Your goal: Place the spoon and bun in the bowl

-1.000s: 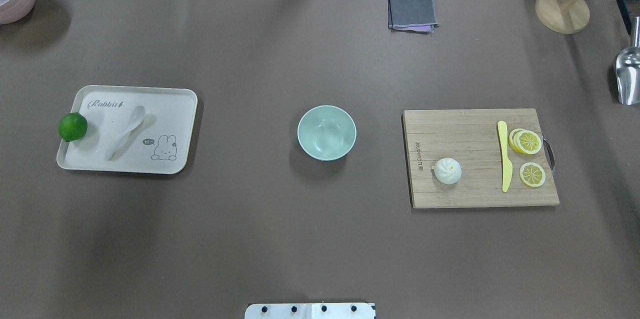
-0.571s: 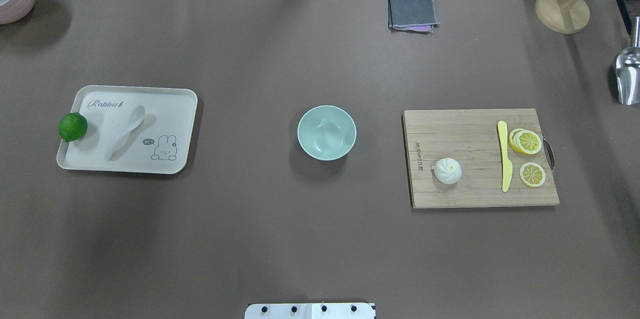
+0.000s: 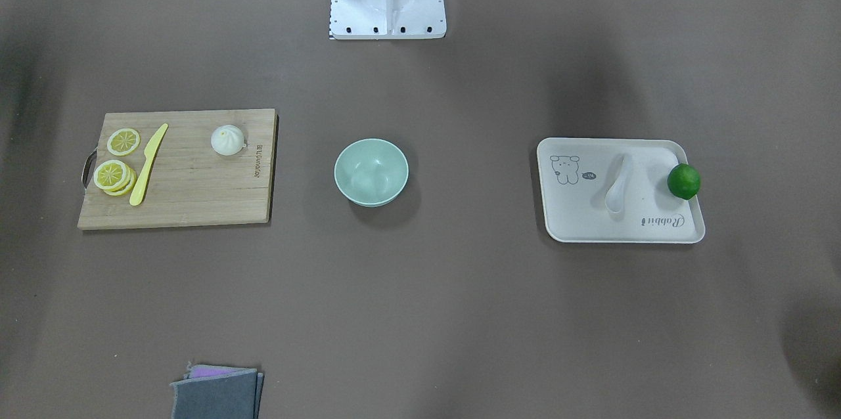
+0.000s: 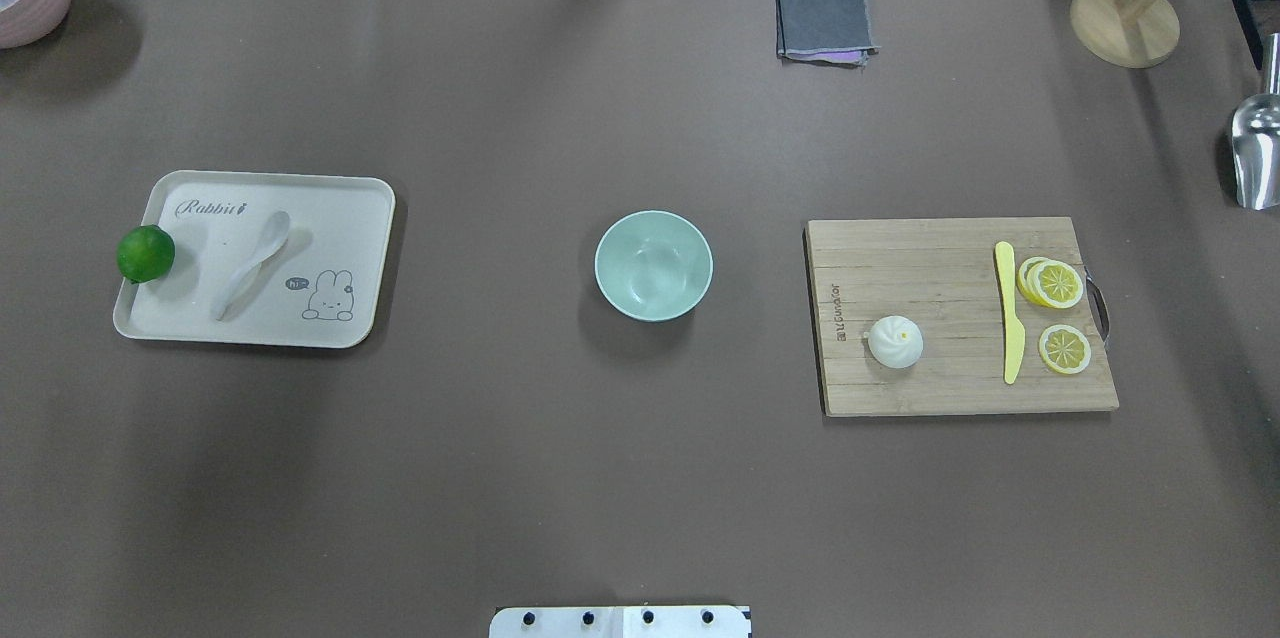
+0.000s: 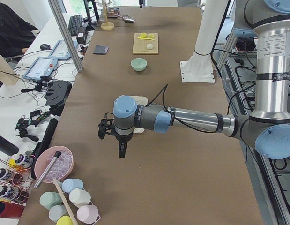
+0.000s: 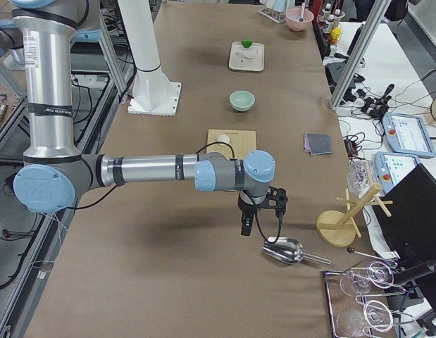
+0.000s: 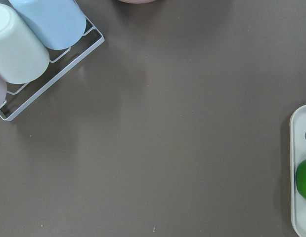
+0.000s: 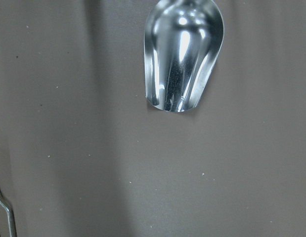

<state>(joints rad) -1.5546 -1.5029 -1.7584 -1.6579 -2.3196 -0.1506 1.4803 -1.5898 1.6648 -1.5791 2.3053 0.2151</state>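
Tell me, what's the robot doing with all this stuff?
Nothing is being handled yet. The spoon lies on the tray next to a lime, the bun sits on the cutting board, and the bowl between them is empty. The left gripper hangs above the table out past the tray. The right gripper hangs out past the board, near a metal scoop.

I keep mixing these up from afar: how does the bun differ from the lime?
The bun is white, the lime green. The bun has a pleated top; the lime is smooth. The bun sits on the wooden board, the lime at the edge of the tray. Both are small and round.
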